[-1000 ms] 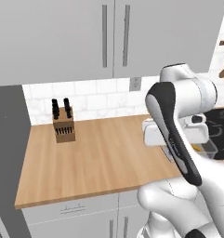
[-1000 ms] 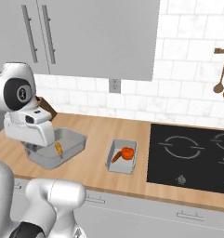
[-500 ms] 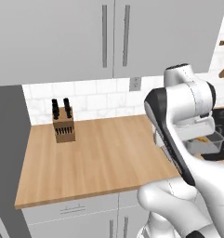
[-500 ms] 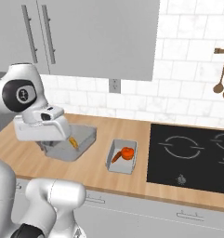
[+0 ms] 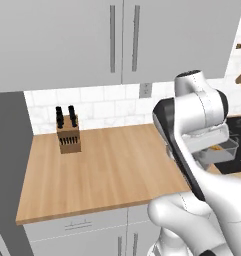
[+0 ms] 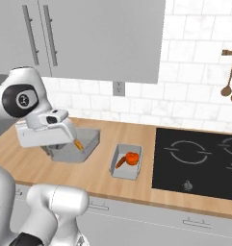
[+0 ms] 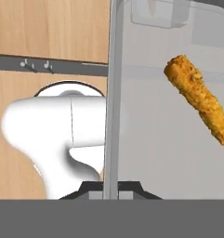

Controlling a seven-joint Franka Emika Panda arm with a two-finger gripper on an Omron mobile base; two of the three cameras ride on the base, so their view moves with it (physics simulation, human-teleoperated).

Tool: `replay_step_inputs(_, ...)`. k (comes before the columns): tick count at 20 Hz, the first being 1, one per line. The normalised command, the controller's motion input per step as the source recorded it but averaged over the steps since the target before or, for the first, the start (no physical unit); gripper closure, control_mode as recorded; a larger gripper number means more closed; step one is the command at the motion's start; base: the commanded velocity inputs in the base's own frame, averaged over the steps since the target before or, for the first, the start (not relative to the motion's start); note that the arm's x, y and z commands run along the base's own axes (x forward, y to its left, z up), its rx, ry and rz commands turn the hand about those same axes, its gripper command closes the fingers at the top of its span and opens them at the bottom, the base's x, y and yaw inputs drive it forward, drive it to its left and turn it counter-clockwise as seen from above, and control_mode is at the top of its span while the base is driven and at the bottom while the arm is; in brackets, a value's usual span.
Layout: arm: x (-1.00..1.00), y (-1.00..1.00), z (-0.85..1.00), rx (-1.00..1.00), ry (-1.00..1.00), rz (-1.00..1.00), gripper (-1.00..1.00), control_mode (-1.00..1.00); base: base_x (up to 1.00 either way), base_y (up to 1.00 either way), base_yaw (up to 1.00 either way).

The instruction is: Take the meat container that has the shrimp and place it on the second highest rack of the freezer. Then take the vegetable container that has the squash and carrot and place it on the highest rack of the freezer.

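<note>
The meat container (image 6: 74,146), a clear grey tray, is held up off the wooden desk (image 6: 136,180) at the end of the white arm, as seen from the right base view. The jaws (image 7: 110,188) are clenched on the tray's thin wall, which runs straight up the middle of the hand view between the dark fingertips (image 7: 92,188). Inside the tray, the shrimp (image 7: 199,100), a thin orange-yellow piece, is seen lying slanted on the pale floor; it also shows as an orange sliver (image 6: 78,144) just under the hand. The vegetable container (image 6: 126,162) is left resting on the desk just beside the black cooktop (image 6: 199,163), with the squash and carrot (image 6: 129,158) clustered in it. From the left base view, the lifted tray (image 5: 219,151) is partly hidden behind the arm, and a knife block (image 5: 68,132) is seen standing well apart near the tiled wall.
</note>
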Motion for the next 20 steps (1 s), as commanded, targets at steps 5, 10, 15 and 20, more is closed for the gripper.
replay_step_inputs(5,0.00,-0.16,-0.16,0.00,0.00,0.00,1.00,-1.00,0.00,0.00,0.00)
replay_step_inputs(10,0.00,-0.11,-0.07,0.00,0.00,0.00,1.00,-1.00,0.00,0.00,0.00)
replay_step_inputs(15,0.00,-0.06,-0.04,0.00,0.00,0.00,1.00,-1.00,0.00,0.00,0.00)
replay_step_inputs(20,0.00,-0.05,0.00,0.00,0.00,0.00,1.00,1.00,0.00,-0.04,0.00)
